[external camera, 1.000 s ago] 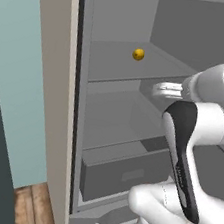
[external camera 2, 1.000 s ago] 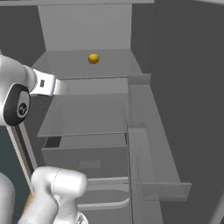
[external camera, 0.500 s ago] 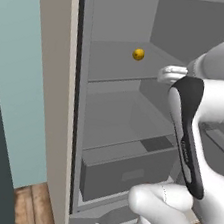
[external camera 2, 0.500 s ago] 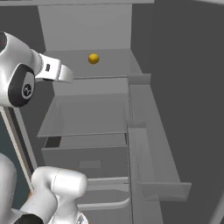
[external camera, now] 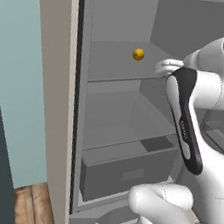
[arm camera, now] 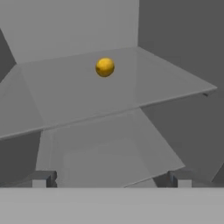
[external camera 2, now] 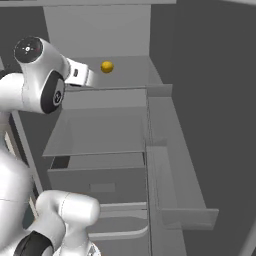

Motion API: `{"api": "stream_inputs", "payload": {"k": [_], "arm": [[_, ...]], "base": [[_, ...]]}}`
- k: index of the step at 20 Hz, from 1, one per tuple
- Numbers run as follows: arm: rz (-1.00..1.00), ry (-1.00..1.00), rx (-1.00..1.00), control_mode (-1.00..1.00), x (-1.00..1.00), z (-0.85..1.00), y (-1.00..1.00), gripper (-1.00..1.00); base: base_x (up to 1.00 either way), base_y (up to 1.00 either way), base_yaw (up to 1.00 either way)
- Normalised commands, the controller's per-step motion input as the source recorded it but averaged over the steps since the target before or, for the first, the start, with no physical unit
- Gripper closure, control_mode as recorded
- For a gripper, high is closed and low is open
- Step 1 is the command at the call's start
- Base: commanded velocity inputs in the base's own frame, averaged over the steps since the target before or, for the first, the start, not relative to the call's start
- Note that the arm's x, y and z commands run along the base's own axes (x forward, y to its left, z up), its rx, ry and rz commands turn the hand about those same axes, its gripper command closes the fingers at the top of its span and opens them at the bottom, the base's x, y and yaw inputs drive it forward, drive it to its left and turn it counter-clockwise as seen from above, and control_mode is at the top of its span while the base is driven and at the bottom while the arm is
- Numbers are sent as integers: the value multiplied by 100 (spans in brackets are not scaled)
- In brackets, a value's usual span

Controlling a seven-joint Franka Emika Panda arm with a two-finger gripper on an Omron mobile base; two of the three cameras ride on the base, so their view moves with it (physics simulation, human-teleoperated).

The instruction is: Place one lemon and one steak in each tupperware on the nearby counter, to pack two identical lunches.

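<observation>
Open grey fridge cabinet with glass shelves, grey drawer at bottom. Small round bright yellow lemon on upper glass shelf, toward back edge, roughly mid-width. Two-finger gripper before shelf's front edge, well apart from lemon, jaws spread wide, nothing between them.
</observation>
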Motion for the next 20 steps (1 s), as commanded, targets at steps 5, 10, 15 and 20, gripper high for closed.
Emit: {"api": "stream_inputs", "payload": {"k": [5,10,15,20], "arm": [[4,1,3,-100,69,-3,-6,-100],[4,0,0,-100,74,-11,0,-100],[2,1,0,-100,73,-10,0,-100],[0,2,0,-100,75,-8,0,-100]], "base": [[0,0,0],[0,0,0],[0,0,0],[0,0,0]]}}
